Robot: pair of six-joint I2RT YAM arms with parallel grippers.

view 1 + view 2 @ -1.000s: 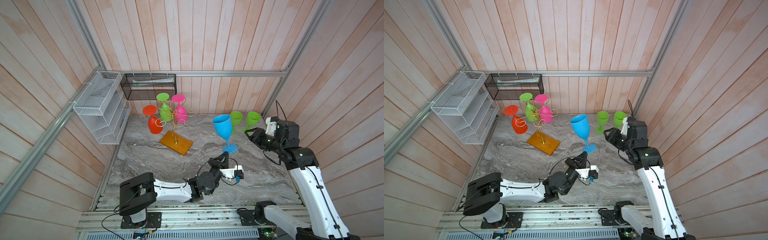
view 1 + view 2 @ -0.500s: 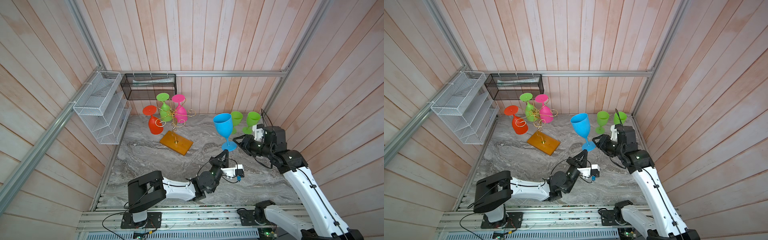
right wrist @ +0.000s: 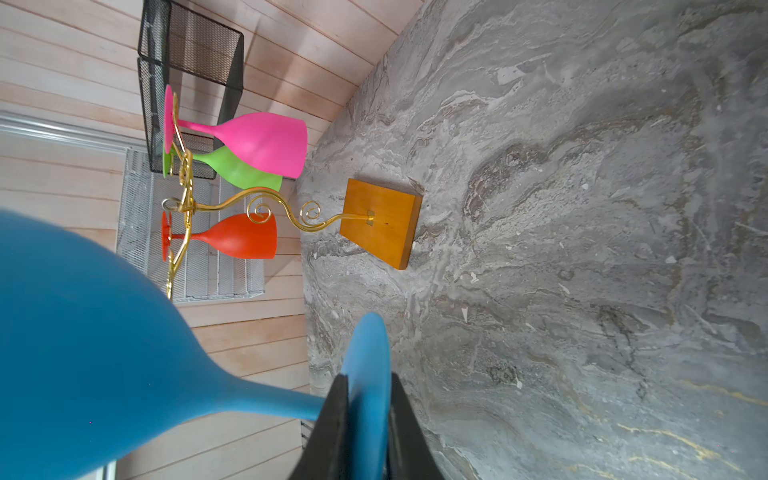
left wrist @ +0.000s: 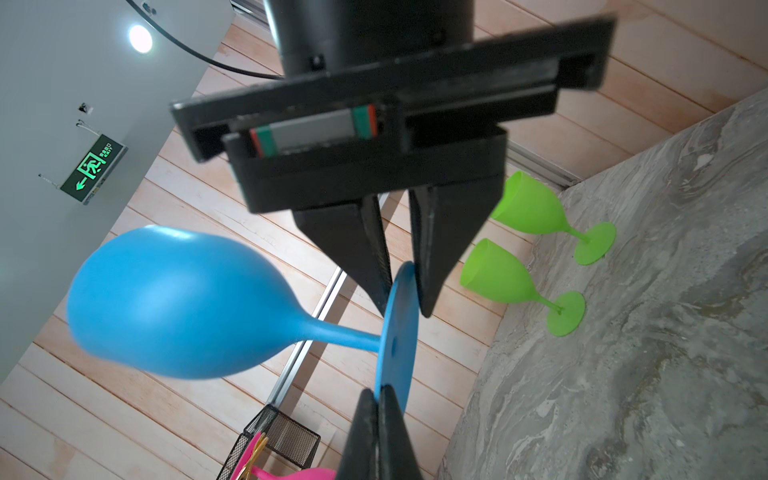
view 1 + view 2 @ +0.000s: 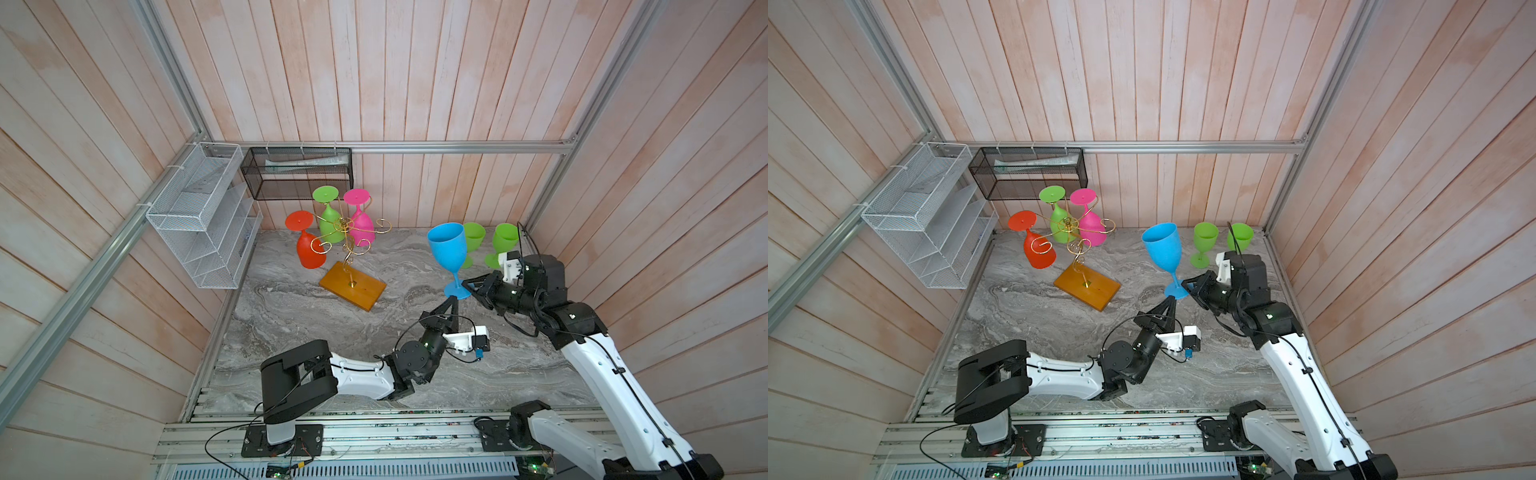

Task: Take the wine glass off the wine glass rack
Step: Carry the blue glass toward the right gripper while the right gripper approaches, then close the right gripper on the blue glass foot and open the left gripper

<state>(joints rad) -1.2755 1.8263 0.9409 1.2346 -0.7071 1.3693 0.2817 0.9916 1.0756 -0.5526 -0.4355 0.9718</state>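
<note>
Clamped left jaws and right jaws on foot of blue wine glass, three o'clock from wine glass rack.

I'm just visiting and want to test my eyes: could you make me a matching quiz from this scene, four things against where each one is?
Things: 1 blue glass; 2 red glass; 3 black basket; 4 green pair
Places: A hanging upside down on the gold rack; B standing on the table; C foot pinched between both arms' fingers; D hung on the back wall
Pairs: 1-C, 2-A, 3-D, 4-B
</note>
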